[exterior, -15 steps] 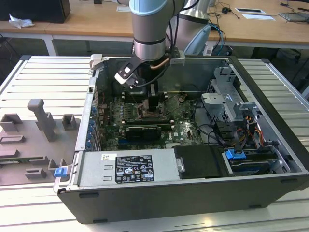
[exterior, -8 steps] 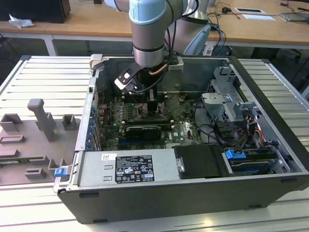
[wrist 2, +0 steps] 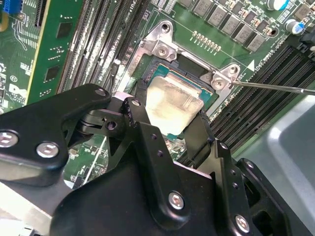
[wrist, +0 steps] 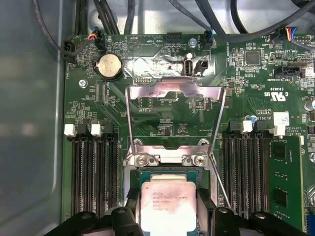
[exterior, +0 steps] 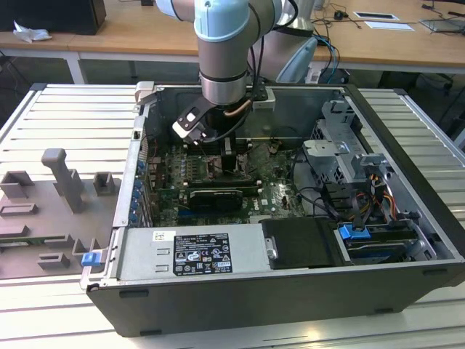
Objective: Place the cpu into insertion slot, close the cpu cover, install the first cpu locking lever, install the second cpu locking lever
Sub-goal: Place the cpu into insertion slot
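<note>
CPU (wrist 2: pixel 172 101) lies over the insertion slot (wrist 2: pixel 193 63), silvery top up, pinched between the black fingers (wrist 2: pixel 139 93) of the gripper (wrist 2: pixel 171 109). The fingers are drawn in only as wide as the chip and press on two opposite edges, so the gripper is clamped on the CPU. Whether the chip is fully seated or just above the socket cannot be told.

In the first wrist view the CPU (wrist: pixel 167 206) shows between the two fingertips (wrist: pixel 133 200), with the gripper (wrist: pixel 168 210) right over it. The insertion slot's metal rim (wrist: pixel 167 156) with its screws lies just beyond the chip. The CPU cover (wrist: pixel 174 92) is swung back, off the socket, its square window showing the green motherboard (wrist: pixel 162 123) through it. One thin locking lever (wrist: pixel 220 167) runs beside the socket, unlatched; in the second wrist view a lever (wrist 2: pixel 275 87) juts away from a corner of the rim. Long black memory slots (wrist: pixel 93 167) flank the socket on both sides. A coin cell battery (wrist: pixel 109 65) sits beyond the cover.

In the exterior view the gripper (exterior: pixel 227 156) is down inside the open computer case (exterior: pixel 363 294), wrist vertical. Taking the gripper as the dial's centre there, the power supply (exterior: pixel 189 254) lies at 6 o'clock, the drive cage (exterior: pixel 338 149) at 3 o'clock, and the grey fixture blocks (exterior: pixel 65 182) outside the case at 9 o'clock.
</note>
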`<state>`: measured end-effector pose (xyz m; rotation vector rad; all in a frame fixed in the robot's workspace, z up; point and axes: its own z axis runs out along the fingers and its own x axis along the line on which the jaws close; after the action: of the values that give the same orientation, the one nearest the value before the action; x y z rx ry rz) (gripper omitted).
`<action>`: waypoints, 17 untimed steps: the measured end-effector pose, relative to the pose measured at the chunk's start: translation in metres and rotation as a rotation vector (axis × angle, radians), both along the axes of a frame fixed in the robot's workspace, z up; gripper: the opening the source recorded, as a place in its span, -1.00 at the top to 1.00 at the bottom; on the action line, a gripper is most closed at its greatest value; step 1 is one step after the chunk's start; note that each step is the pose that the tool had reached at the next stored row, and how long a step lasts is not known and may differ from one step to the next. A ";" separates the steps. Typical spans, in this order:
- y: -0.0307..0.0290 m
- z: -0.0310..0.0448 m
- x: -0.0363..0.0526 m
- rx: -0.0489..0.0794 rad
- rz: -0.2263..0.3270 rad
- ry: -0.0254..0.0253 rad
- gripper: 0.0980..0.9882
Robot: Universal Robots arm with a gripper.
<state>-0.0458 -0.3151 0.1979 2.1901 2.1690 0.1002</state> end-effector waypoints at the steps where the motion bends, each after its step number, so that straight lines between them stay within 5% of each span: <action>1: 0.0000 0.0000 0.0000 0.000 0.000 0.0000 0.00; 11: 0.0001 -0.0001 0.0000 0.000 0.000 -0.0002 -0.16; 13: -0.0001 0.0001 0.0000 0.000 0.000 -0.0001 0.01; 17: -0.0007 -0.0001 0.0000 0.000 0.000 -0.0003 0.01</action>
<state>-0.0458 -0.3158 0.1978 2.1900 2.1686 0.1003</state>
